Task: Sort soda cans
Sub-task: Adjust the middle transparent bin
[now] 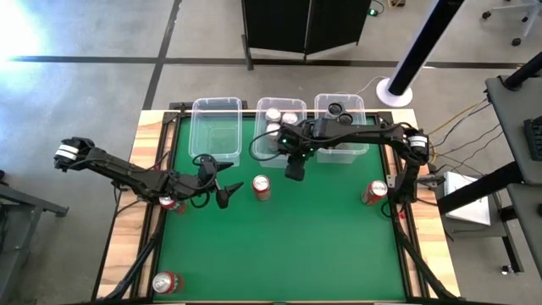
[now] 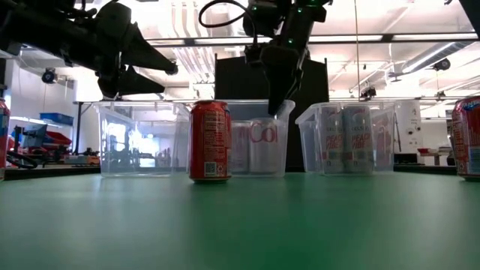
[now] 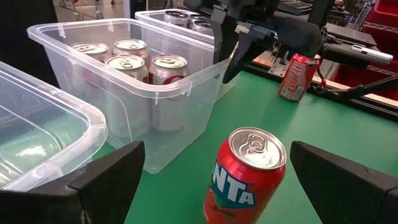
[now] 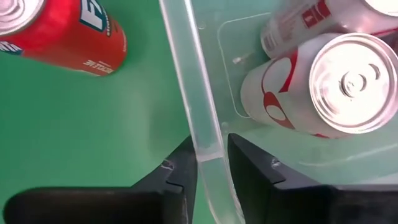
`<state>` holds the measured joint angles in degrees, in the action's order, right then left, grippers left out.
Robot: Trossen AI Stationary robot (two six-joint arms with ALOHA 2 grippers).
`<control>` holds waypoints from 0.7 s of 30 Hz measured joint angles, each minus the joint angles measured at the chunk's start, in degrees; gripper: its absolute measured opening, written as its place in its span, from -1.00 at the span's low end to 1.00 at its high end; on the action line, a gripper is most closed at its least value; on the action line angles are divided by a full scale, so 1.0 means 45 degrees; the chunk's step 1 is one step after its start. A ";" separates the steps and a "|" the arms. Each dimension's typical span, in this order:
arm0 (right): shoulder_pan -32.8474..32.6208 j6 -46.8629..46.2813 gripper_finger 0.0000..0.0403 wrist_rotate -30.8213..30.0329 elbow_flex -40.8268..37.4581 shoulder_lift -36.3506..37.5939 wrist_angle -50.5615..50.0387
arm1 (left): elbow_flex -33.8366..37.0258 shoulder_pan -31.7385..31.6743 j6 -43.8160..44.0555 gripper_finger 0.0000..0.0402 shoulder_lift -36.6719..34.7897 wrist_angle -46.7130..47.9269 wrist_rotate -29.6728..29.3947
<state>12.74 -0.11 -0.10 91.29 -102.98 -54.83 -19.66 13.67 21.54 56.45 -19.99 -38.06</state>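
1. The left hand (image 1: pixel 227 191) hovers over the green tabletop (image 1: pixel 322 246), its two fingers spread wide and holding nothing; it points toward the red can (image 1: pixel 261 187) that stands upright just in front of it.
2. In the left wrist view this red can (image 3: pixel 245 177) sits between the two open fingers but is not touched by them.
3. The right hand (image 1: pixel 295 169) hangs at the front wall of the middle bin (image 1: pixel 258 148). In the right wrist view its fingers (image 4: pixel 255 171) stand one on each side of this clear wall, with only a narrow gap; whether they really press the wall I cannot tell.
4. The middle bin holds several silver cans (image 3: pixel 134 65) standing upright close together.
5. The right bin (image 1: pixel 360 106) also holds cans; from above two dark tops are seen, and in the low view silver cans (image 2: pixel 356 139) show through its wall.
6. The left bin (image 1: pixel 199 110) is beside the middle bin.
7. Another red can (image 1: pixel 374 192) stands near the right edge of the tabletop.
8. One red can (image 1: pixel 166 282) stands upright at the front left corner, well apart from the bins.
9. One more red can (image 1: pixel 172 203) is partly hidden under the left arm
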 joint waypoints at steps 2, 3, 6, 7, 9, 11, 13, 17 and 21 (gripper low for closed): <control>-0.0031 -0.0134 -0.64 0.0011 0.0000 0.0000 -0.0002 | 0.0000 0.0000 -0.0002 0.93 0.0000 -0.0002 0.0000; -0.0052 -0.0167 -0.65 0.0014 0.0000 0.0000 -0.0010 | 0.0000 0.0000 0.0000 0.93 0.0000 -0.0004 0.0000; -0.0089 -0.0211 -0.65 -0.0019 0.0000 0.0000 -0.0023 | 0.0000 0.0000 -0.0003 0.93 0.0005 -0.0004 0.0000; -0.0089 -0.0213 -0.64 -0.0020 0.0000 0.0000 -0.0027 | 0.0000 0.0000 0.0000 0.93 0.0005 -0.0004 0.0000; -0.0084 -0.0120 -0.63 -0.0113 0.0000 0.0000 -0.0024 | 0.0000 0.0000 0.0000 0.93 0.0005 -0.0004 0.0000; -0.0089 0.0213 -0.63 -0.0218 0.0000 0.0000 -0.0024 | 0.0000 0.0000 0.0000 0.93 0.0005 -0.0004 0.0000; -0.0089 0.0559 -0.64 -0.0242 0.0000 0.0000 -0.0016 | 0.0000 0.0000 -0.0001 0.93 0.0005 -0.0004 0.0000; -0.0153 0.1340 -0.72 -0.0306 0.0000 0.0000 -0.0137 | 0.0000 -0.0001 0.0000 0.93 0.0005 -0.0003 0.0000; -0.0189 0.1605 -0.76 -0.0338 0.0000 0.0000 -0.0155 | 0.0000 0.0000 0.0000 0.93 0.0005 -0.0002 0.0000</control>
<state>11.89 7.11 -1.62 91.29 -102.98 -55.53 -19.66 13.67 21.54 56.47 -20.00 -38.06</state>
